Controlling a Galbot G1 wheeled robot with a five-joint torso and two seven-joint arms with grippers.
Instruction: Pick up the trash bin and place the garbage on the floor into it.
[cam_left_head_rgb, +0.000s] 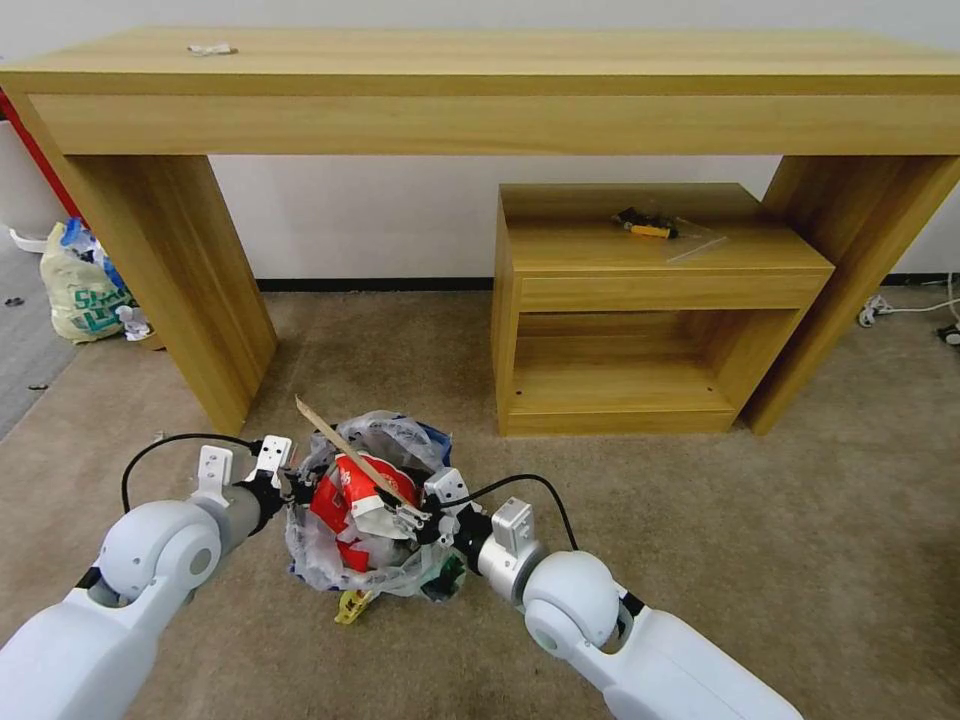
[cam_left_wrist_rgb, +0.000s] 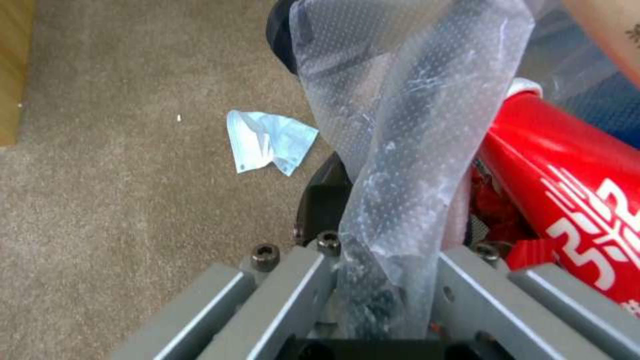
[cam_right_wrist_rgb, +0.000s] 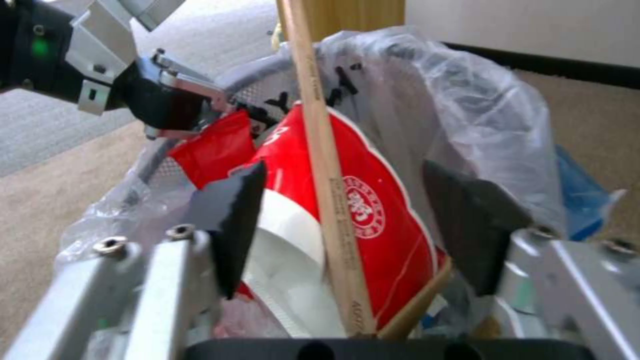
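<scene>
Carpet (cam_left_wrist_rgb: 133, 210): blue scrap (cam_left_wrist_rgb: 267, 140) beside trash bin (cam_left_wrist_rgb: 400, 150).

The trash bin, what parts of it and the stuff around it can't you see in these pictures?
- The trash bin: head view, its dark body is hidden by the crinkly bag and red wrappers.
- Left hand: left wrist view, its fingertips are wrapped in the bag.
- Yellow scrap: head view, too small to name.
- Desk item: head view, too small to identify.
</scene>
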